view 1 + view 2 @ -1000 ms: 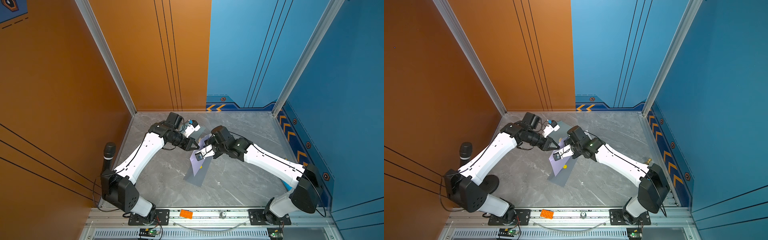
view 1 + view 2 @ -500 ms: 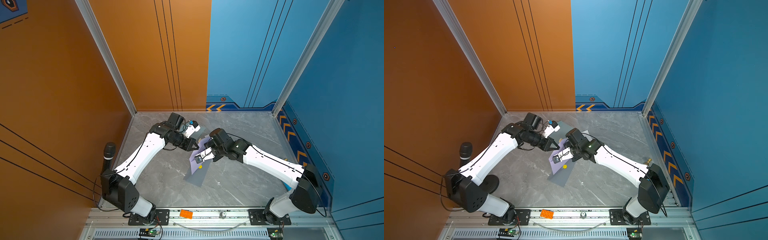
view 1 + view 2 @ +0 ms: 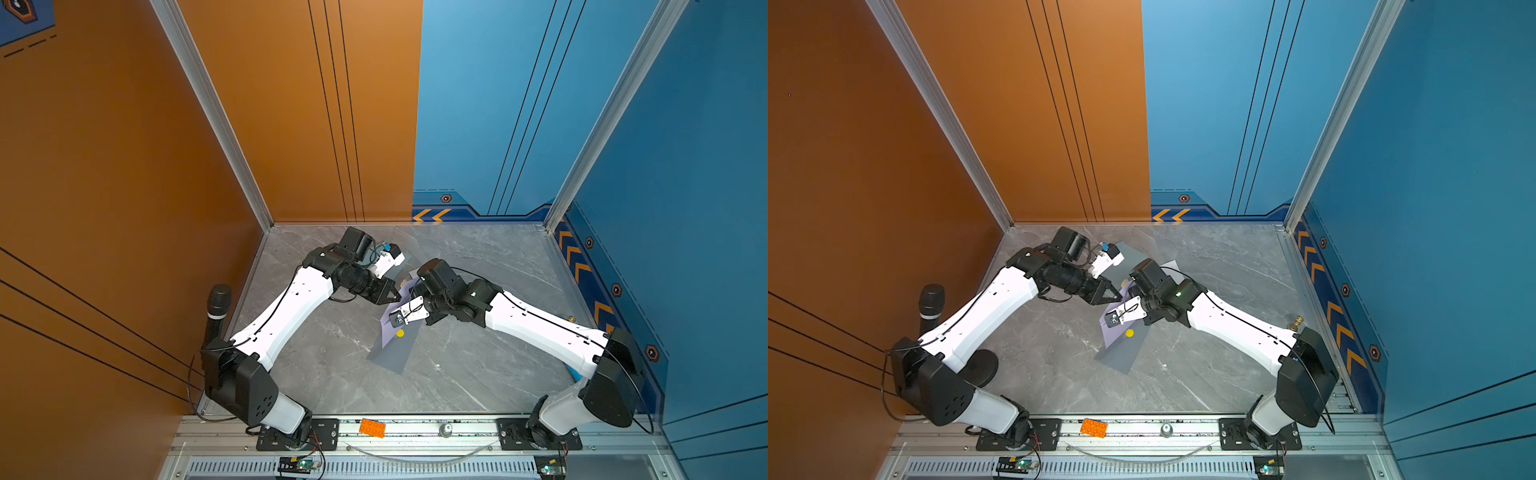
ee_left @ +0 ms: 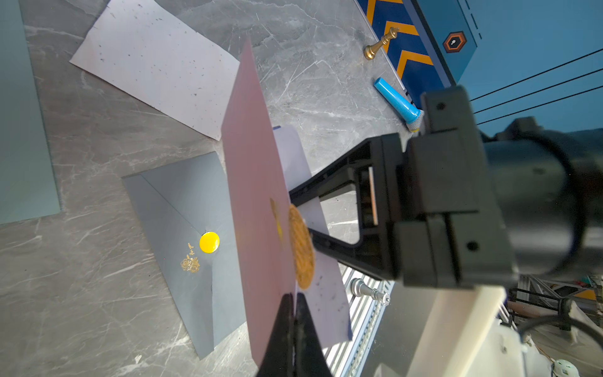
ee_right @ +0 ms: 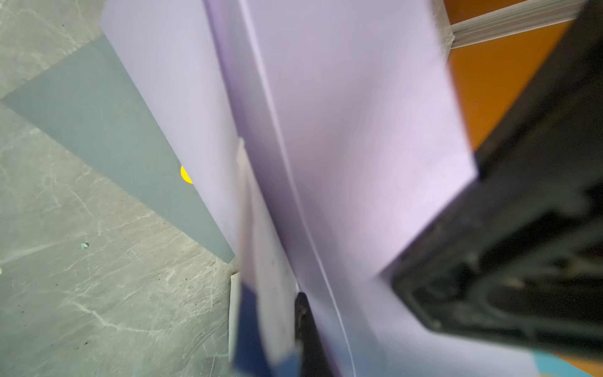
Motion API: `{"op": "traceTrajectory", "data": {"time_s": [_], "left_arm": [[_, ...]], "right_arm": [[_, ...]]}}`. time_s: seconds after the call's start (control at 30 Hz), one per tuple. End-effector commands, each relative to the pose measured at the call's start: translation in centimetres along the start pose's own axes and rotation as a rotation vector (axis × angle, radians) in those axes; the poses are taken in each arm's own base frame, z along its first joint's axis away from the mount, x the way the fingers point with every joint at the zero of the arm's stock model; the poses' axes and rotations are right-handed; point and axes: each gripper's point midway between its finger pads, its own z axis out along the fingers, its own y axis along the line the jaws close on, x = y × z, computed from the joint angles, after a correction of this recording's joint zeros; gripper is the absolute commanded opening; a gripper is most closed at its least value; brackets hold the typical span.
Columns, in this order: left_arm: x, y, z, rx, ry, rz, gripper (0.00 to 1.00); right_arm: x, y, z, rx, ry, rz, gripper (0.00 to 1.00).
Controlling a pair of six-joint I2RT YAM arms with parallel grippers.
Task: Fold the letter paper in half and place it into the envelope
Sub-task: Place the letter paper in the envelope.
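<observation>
- Letter paper [image 4: 257, 182] hangs almost on edge in the air above the table [image 4: 98, 326]. A paler second layer shows behind the front one, so I judge it already doubled over, with its halves splayed apart.
- Grip: the left gripper [image 4: 293, 336] has its jaws pressed together on the sheet's edge. The right gripper [image 4: 298, 241] pinches the sheet from the other side, with one black finger against the paper and its other finger hidden behind it.
- Step in hand, as I read it: bringing the folded letter down to the envelope [image 4: 182, 209], which lies flat on the table just under the paper. In both top views the sheet [image 3: 388, 332] overlaps the envelope [image 3: 1121, 357] beside the yellow sticker [image 4: 208, 242].
- To do it well:
  - hold both pinches firm so the halves do not spring open;
  - bring the two layers flush before lowering;
  - lead with the creased edge rather than the loose ones, and square it to the envelope's mouth;
  - come in at a low angle so the thin paper slides instead of buckling.
- Nothing pins the envelope to the smooth table, so one gripper will probably have to let go and steady it or lift the flap.
- Envelope contents: nothing shows inside, and the letter is wholly outside it. The flap seems to lie down with the sticker at its tip, but I cannot tell whether the mouth is open.
- A loose pale sheet [image 4: 156, 65] lies flat nearby, apart from the envelope.
</observation>
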Motion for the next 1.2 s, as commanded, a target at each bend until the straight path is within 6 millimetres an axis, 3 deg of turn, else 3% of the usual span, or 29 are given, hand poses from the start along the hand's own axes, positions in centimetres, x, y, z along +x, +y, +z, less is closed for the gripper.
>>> {"op": "traceTrajectory", "data": {"time_s": [0.0, 0.67, 1.17], "left_arm": [[0.3, 0.3, -0.2, -0.032, 0.006, 0.001, 0.00], [1.0, -0.5, 0.1, -0.003, 0.050, 0.006, 0.00], [1.4, -1.1, -0.1, 0.041, 0.083, 0.008, 0.00]], "right_arm": [[0.9, 0.4, -0.8, -0.036, 0.058, 0.047, 0.00], [-0.1, -0.9, 0.1, 0.081, 0.047, 0.050, 0.00], [-1.1, 0.4, 1.8, 0.093, -0.042, -0.015, 0.00]]}}
